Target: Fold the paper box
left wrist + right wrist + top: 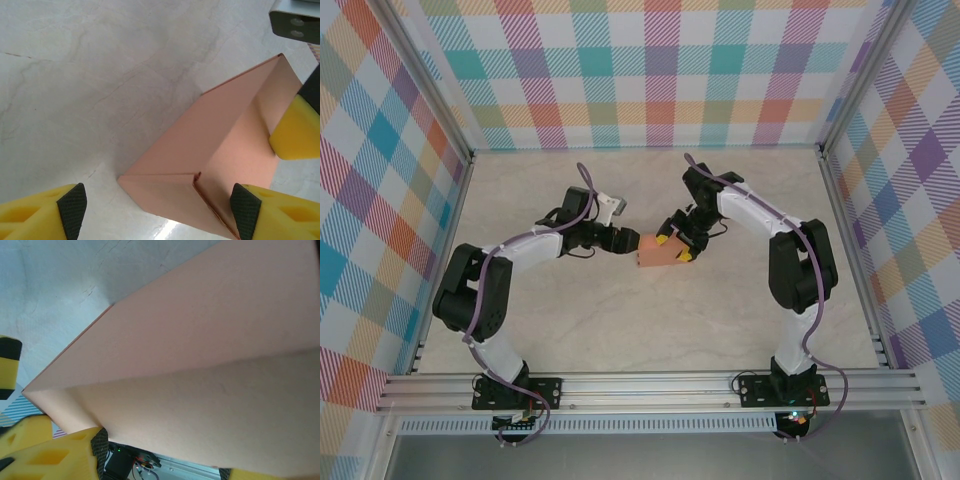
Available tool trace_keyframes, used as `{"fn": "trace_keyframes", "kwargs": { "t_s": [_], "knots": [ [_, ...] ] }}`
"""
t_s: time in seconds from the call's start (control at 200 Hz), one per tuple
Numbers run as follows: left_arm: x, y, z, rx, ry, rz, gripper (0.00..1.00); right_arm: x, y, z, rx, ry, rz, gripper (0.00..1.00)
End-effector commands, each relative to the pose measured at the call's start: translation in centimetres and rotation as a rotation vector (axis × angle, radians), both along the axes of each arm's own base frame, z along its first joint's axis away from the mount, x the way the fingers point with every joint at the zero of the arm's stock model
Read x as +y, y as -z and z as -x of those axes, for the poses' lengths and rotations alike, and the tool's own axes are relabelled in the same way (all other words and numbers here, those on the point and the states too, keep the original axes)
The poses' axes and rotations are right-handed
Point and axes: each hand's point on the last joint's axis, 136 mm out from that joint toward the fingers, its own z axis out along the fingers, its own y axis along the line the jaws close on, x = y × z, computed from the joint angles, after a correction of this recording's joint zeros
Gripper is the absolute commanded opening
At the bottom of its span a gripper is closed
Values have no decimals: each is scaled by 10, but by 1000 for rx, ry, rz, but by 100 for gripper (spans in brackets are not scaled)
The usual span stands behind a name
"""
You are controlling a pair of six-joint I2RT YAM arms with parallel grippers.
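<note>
The paper box [655, 255] is salmon-orange card, folded into a small flat box, and stands up off the table at its middle. My right gripper [675, 247] reaches in from the right, its yellow fingers straddling the box's upper right part. In the right wrist view the paper box [200, 365] spans from one pad to the other of the right gripper [162, 457], so it is shut on it. My left gripper [625, 240] is at the box's left end. In the left wrist view the left gripper [157, 210] is open around a corner of the paper box [210, 145]. The left pad [70, 207] is well clear of the card.
The pale marbled tabletop [620, 330] is fenced by an aluminium frame, with a rail [650, 385] along the near edge and checked cloth walls on three sides. One yellow finger of the right gripper [295, 130] presses against the box's far face.
</note>
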Motion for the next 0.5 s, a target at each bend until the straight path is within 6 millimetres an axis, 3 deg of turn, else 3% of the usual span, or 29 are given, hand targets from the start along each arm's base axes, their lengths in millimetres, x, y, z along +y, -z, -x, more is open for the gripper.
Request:
{"fn": "trace_keyframes", "kwargs": {
  "t_s": [0.0, 0.34, 0.495],
  "knots": [
    [1, -7, 8, 15, 9, 31, 78, -12, 30, 8, 76, 5, 100, 60],
    [15, 37, 27, 53, 43, -80, 71, -13, 29, 7, 83, 21, 99, 59],
    [18, 46, 29, 50, 49, -91, 70, -12, 30, 5, 99, 38, 78, 59]
  ]
}}
